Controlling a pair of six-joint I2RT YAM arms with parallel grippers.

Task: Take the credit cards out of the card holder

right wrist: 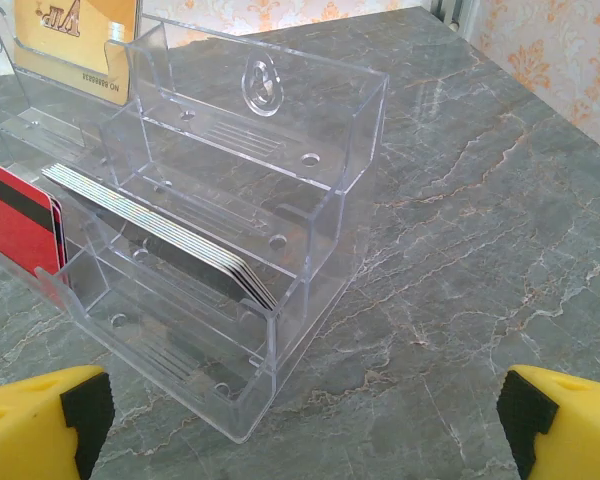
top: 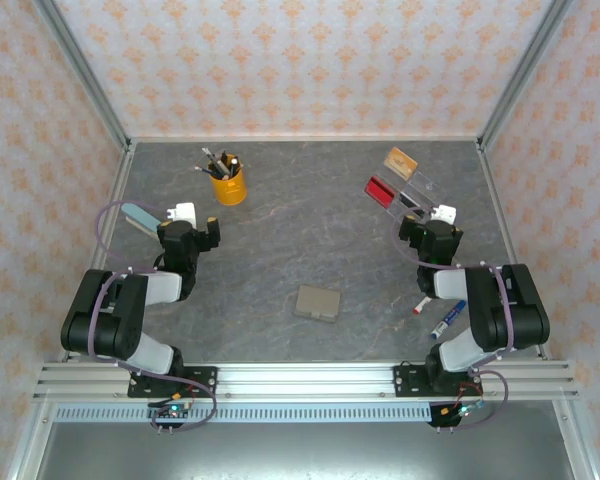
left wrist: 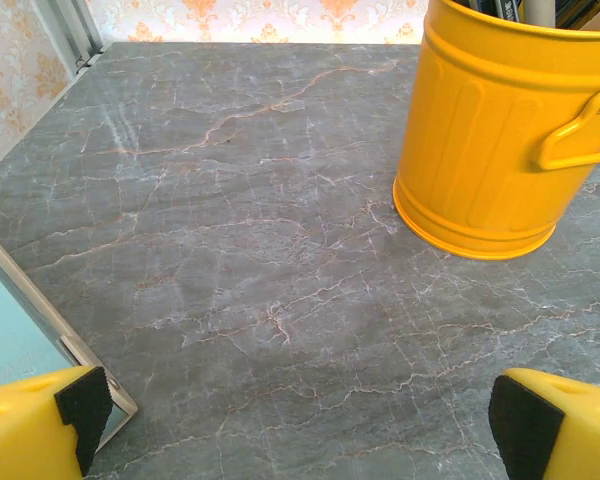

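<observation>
i see a table [top: 310, 240] with a dark grey top that looks like stone. thin pale and brown lines run over it like cracks. three walls stand around it: a back wall [top: 300, 60], a left wall [top: 30, 150] and a right wall [top: 580, 150]. they are pale with small orange flower shapes. grey metal posts [top: 85, 75] stand in the back corners. a silver metal rail [top: 300, 378] runs along the near edge. the light is soft and even.
</observation>
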